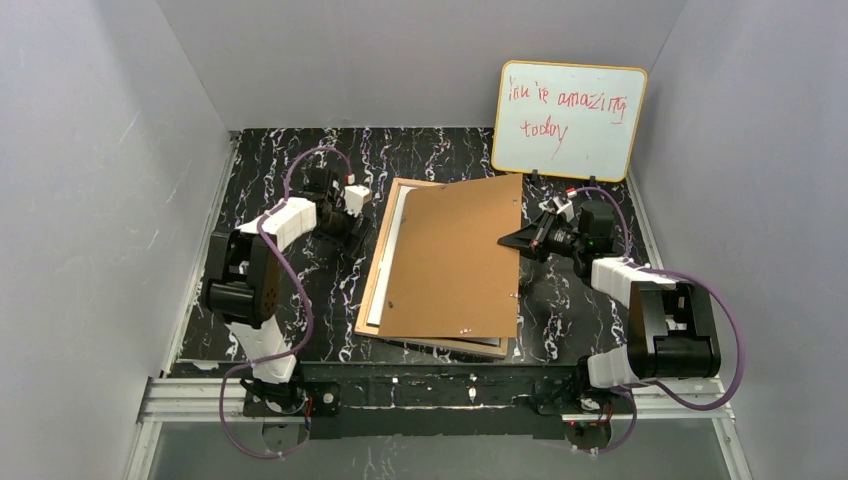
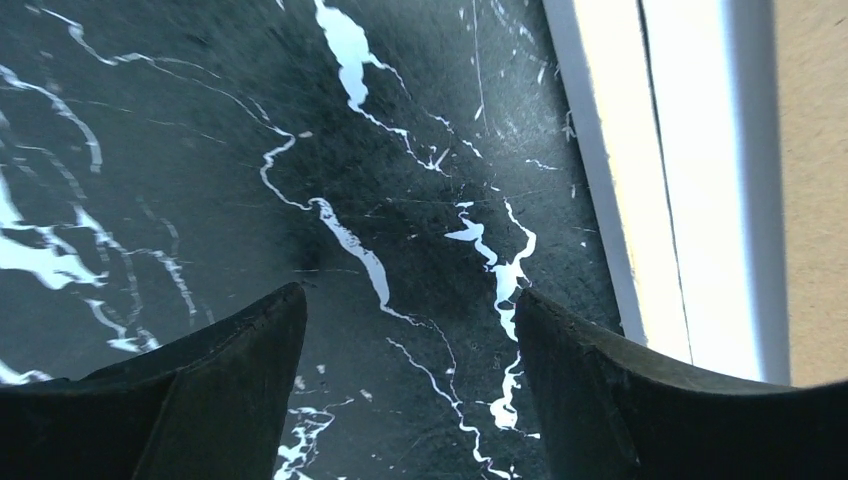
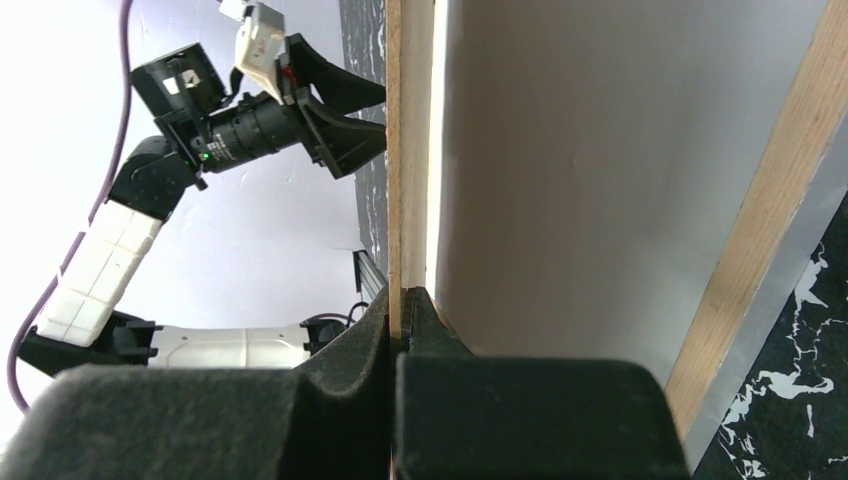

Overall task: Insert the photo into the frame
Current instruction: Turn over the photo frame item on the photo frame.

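The frame (image 1: pixel 368 285) lies face down mid-table, its tan wood back up. A brown backing board (image 1: pixel 455 260) lies skewed over it. A white sheet (image 1: pixel 388 265) shows under the board's left side; I cannot tell whether it is the photo, and no dark picture shows. My right gripper (image 1: pixel 512 240) is shut on the board's right edge, which appears edge-on in the right wrist view (image 3: pixel 393 150) between my fingers (image 3: pixel 400 300), with the frame's wood rail (image 3: pixel 775 210) beyond. My left gripper (image 1: pixel 352 222) is open and empty over the marble, beside the frame's left rail (image 2: pixel 615 150).
An orange-rimmed whiteboard (image 1: pixel 568 120) with red writing leans on the back wall at the right. Grey walls close in the black marble table (image 1: pixel 270 180). The left arm (image 3: pixel 240 120) shows across the board in the right wrist view.
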